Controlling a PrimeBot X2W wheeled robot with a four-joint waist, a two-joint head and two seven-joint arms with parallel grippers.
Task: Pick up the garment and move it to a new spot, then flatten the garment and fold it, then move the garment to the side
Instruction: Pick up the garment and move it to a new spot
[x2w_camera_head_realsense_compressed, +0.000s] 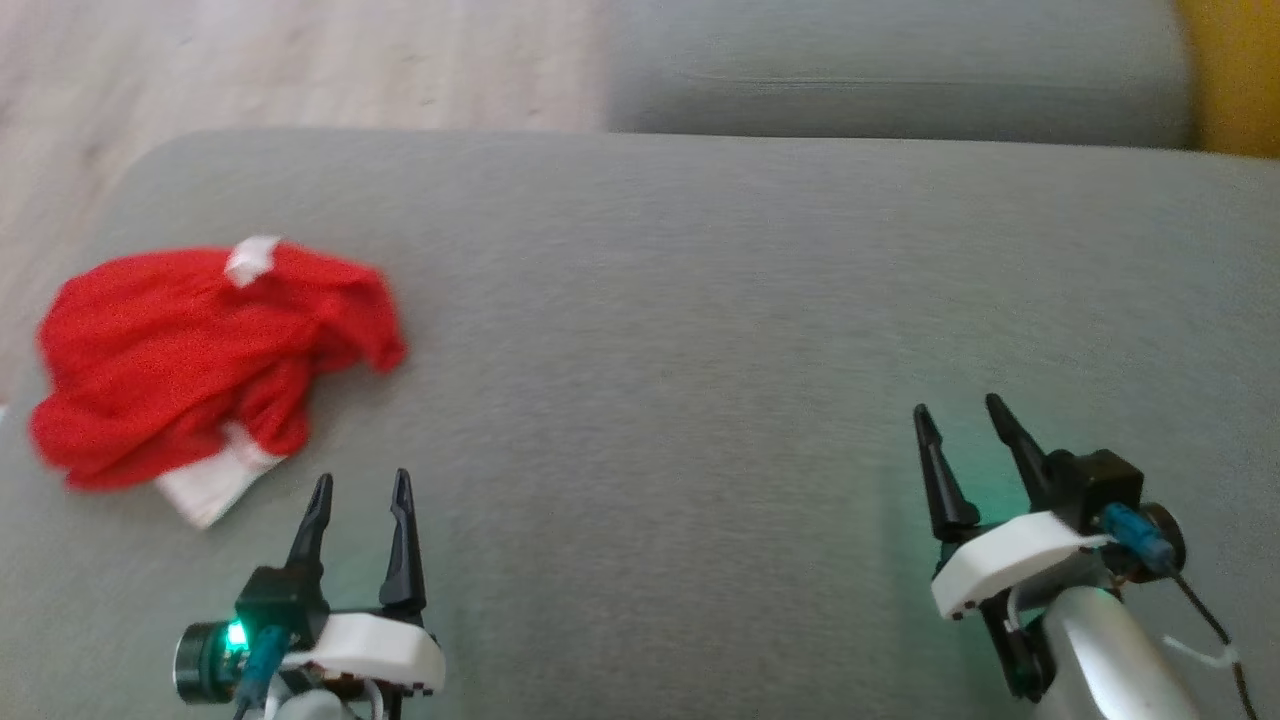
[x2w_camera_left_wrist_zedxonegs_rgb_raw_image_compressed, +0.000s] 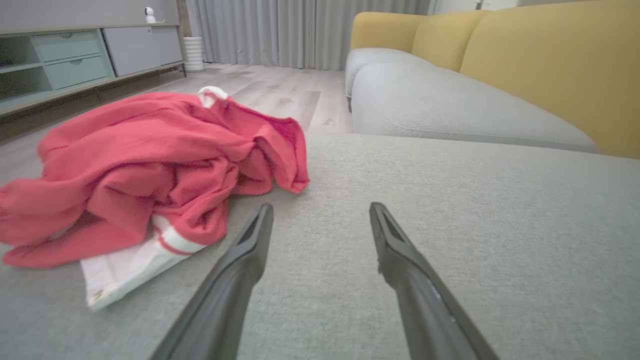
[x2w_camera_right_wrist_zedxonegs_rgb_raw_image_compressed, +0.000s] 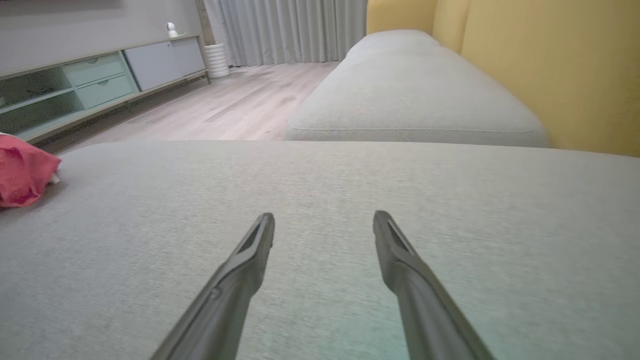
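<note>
The garment is a red knit with white trim, lying crumpled at the left end of a grey cushion. In the left wrist view the garment lies ahead and to the left, its white hem nearest the fingers. My left gripper is open just in front and to the right of the garment, apart from it, with nothing between its fingers. My right gripper is open over bare cushion far to the right. In the right wrist view a corner of the garment shows at the left edge.
Beyond the cushion lies a second grey seat with a yellow backrest. Wood floor lies past the cushion's far left edge. A low cabinet with drawers stands along the wall, and grey curtains hang at the back.
</note>
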